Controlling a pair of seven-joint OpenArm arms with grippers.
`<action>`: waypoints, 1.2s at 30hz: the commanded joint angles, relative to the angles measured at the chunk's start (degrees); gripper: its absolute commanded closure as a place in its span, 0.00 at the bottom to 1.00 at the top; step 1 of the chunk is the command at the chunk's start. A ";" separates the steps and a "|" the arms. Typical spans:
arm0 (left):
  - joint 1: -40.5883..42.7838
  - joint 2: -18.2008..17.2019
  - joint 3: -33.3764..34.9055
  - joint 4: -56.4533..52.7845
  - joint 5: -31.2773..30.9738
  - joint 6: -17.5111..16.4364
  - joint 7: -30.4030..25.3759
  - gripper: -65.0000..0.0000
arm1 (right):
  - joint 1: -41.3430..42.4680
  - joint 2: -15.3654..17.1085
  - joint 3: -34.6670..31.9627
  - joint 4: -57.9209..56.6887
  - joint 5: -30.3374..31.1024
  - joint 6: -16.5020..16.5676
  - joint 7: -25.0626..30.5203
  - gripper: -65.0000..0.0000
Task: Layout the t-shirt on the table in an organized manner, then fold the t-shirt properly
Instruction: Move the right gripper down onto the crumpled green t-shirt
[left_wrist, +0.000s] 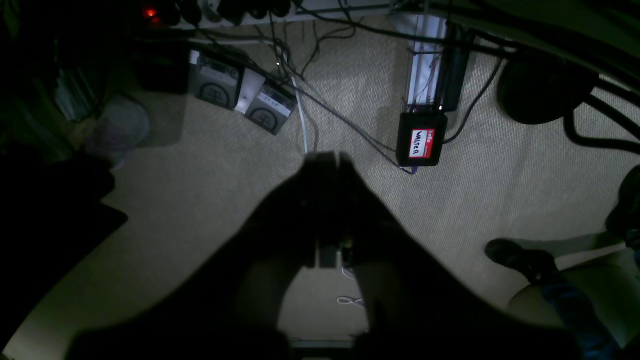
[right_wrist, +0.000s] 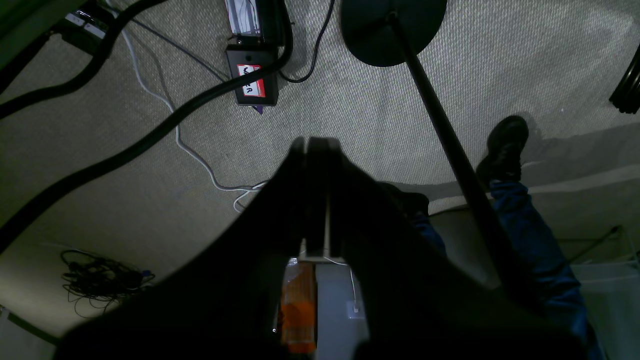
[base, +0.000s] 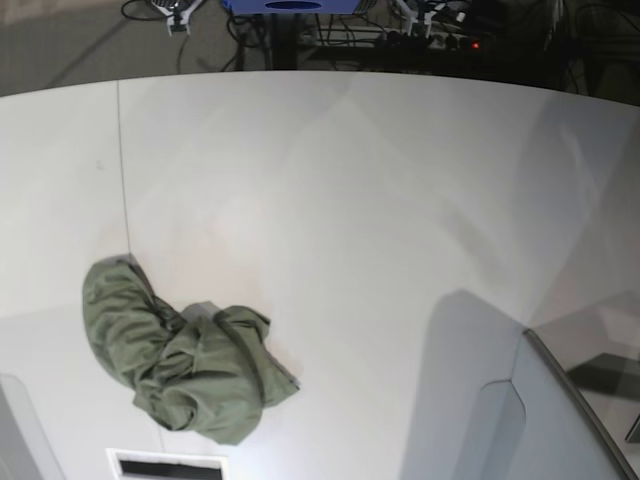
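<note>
The t-shirt lies in a crumpled olive-green heap on the white tabletop, toward seven o'clock in the base view, one lobe reaching up to ten o'clock of the heap beside a thin dark seam line. No sleeve or neck can be made out in the bunched folds. The ends of both arms show at the top edge of the base view; a grey angled panel sits at the tabletop's five o'clock corner.

Both arms point their wrist cameras down at a beige carpet floor, off the tabletop. In the left wrist view the left gripper is a dark silhouette rising from six o'clock, its fingers pressed together with nothing between them. The right gripper looks the same in its own view, fingers closed on nothing, though the gloom makes the very tips hard to read.

On the floor beneath, a black box with a red-and-white label lies at one o'clock of the left gripper, with cables trailing around it. A round black stand base with its pole, and a person's dark shoe and blue trouser leg, sit at two to three o'clock of the right gripper.
</note>
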 joint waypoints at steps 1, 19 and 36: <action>0.53 -0.18 0.06 -0.10 0.10 0.27 -0.28 1.00 | -0.39 0.01 0.21 0.03 -0.14 0.08 -0.03 1.00; 2.99 -2.38 0.14 0.42 0.27 0.27 -0.28 1.00 | -8.91 -0.08 0.39 11.63 0.12 0.08 -3.46 1.00; 33.59 -9.24 -0.65 53.00 -0.43 0.27 0.25 1.00 | -38.54 0.01 0.91 77.74 -0.14 -0.01 -27.46 1.00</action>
